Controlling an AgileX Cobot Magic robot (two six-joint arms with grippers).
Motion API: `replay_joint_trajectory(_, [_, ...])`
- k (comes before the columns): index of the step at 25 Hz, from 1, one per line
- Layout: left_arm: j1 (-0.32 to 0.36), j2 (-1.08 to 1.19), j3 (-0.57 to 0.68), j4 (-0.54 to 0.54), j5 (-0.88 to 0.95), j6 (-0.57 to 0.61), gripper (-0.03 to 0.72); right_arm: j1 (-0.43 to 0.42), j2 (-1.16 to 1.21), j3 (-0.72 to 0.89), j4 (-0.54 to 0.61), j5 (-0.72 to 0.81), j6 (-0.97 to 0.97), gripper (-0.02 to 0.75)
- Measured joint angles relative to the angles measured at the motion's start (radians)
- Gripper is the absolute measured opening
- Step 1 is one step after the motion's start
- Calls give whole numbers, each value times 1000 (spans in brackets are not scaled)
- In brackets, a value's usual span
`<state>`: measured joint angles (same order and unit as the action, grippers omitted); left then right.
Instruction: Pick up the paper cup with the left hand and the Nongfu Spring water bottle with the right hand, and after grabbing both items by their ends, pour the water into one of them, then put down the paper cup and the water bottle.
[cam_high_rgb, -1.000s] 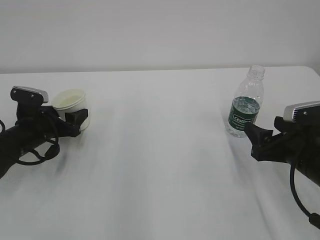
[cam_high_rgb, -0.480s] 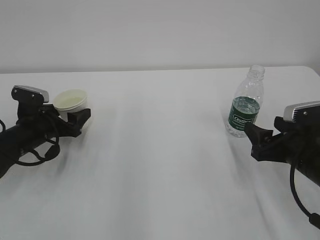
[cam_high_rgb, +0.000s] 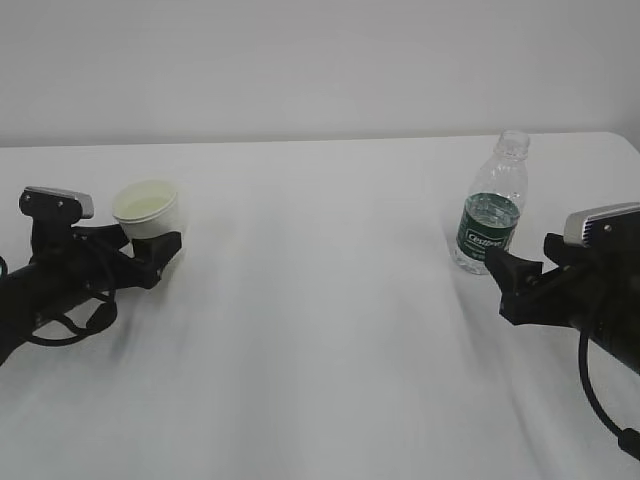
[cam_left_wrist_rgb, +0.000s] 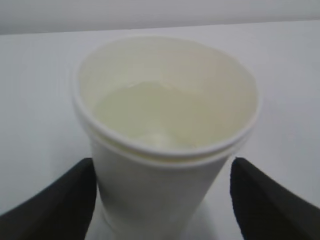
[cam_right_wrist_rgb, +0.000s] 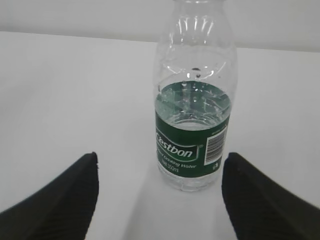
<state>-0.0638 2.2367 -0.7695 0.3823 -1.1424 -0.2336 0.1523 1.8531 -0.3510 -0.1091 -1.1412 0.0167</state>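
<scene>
The white paper cup (cam_high_rgb: 147, 208) stands upright on the table at the left, with pale liquid inside (cam_left_wrist_rgb: 160, 115). My left gripper (cam_high_rgb: 152, 243) is open around its lower part. One black finger (cam_left_wrist_rgb: 55, 200) sits close to the cup's left wall. The other finger (cam_left_wrist_rgb: 270, 200) stands clear of it on the right. The water bottle (cam_high_rgb: 490, 205), clear with a green label and no cap, stands upright at the right, partly filled (cam_right_wrist_rgb: 192, 125). My right gripper (cam_high_rgb: 500, 268) is open just in front of it, and nothing is between the fingertips (cam_right_wrist_rgb: 60, 200).
The white table (cam_high_rgb: 320, 330) stretches wide between the two arms. Its far edge meets a plain pale wall (cam_high_rgb: 320, 70). The bottle stands near the table's far right corner.
The left gripper has opened wider, sunk and drawn back a little. The cup, tilted a second ago, now stands upright. The right arm and the bottle have hardly moved.
</scene>
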Motion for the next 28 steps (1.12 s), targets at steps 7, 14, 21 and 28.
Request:
replay_joint_trajectory(7, [0,0,64,-2,-2,0,600,0,0,0,-2,0,0,586])
replay_joint_trajectory(14, [0,0,94,-3,-16,0,599,0,0,0,-17,0,0,586])
replay_joint_trajectory(21, [0,-45,128,-3,-16,0,593,0,0,0,-19,0,0,586])
replay_joint_trajectory(28, [0,-117,198,-3,-14,0,593,0,0,0,-91,0,13,586])
